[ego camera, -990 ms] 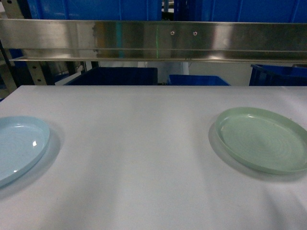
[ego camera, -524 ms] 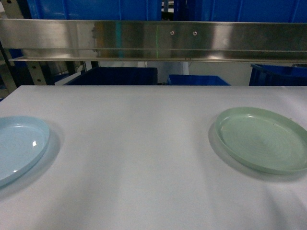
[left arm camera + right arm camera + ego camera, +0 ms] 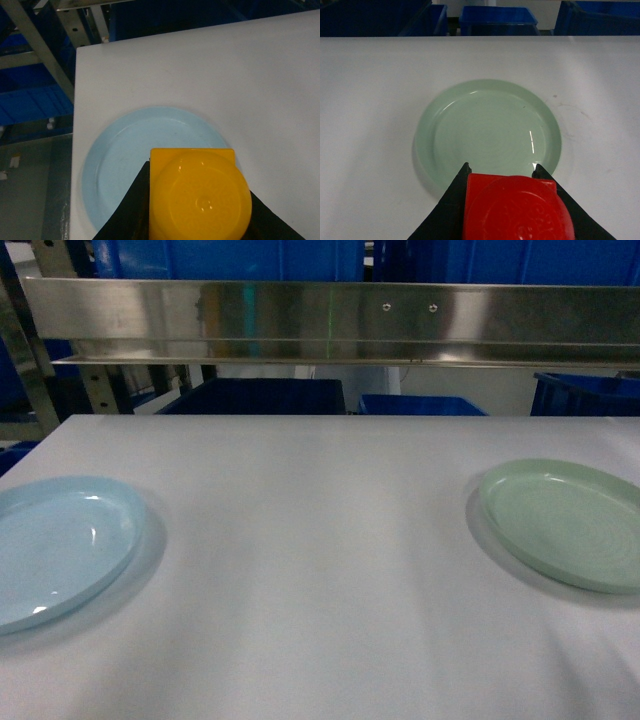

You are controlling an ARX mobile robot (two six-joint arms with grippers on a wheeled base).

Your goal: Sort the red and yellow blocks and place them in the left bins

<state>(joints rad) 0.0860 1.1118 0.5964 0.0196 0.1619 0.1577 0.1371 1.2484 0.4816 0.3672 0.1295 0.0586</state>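
In the left wrist view my left gripper (image 3: 196,200) is shut on the orange-yellow block (image 3: 197,195), stud facing the camera, hanging over the near rim of a pale blue plate (image 3: 130,150). In the right wrist view my right gripper (image 3: 503,176) is shut on the red block (image 3: 515,210), above the near edge of a green plate (image 3: 487,130). Blue bins (image 3: 35,102) sit low beyond the table's left edge, under a metal rack. More blue bins (image 3: 255,397) stand behind the table's far edge. Neither gripper shows in the head view.
On the white table (image 3: 320,540) lie the pale blue plate (image 3: 60,550) at the left and the green plate (image 3: 565,525) at the right. A steel shelf beam (image 3: 330,325) runs across above the far edge. Further blue bins (image 3: 497,17) stand behind.
The head view has swung to the left: both plates and the shelf beam now sit further right in the picture, and more of the pale blue plate shows.
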